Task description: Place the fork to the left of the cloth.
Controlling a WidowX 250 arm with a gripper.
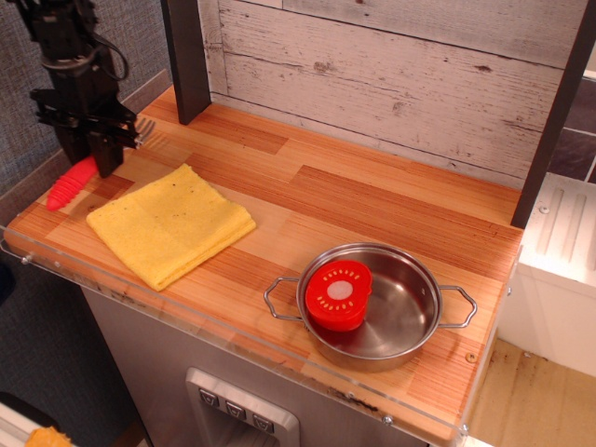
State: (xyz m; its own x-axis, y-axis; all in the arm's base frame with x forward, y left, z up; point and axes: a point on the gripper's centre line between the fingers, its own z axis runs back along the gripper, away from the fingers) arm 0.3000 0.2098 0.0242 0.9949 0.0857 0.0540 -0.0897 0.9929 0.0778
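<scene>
Fork (78, 179) clamped at mid-length in gripper (97, 158) — red handle jutting down-left, silver tines up-right — low over countertop (372, 205) just beside left corner of yellow cloth (170, 223), apparently lined up for setting down on that side.

A single view is given, taken from above and in front, angled down at moderate range. The wooden counter (354, 200) is seen whole, running from 10 to 4 o'clock, with the plank wall (391, 65) faced at 12 o'clock.
</scene>
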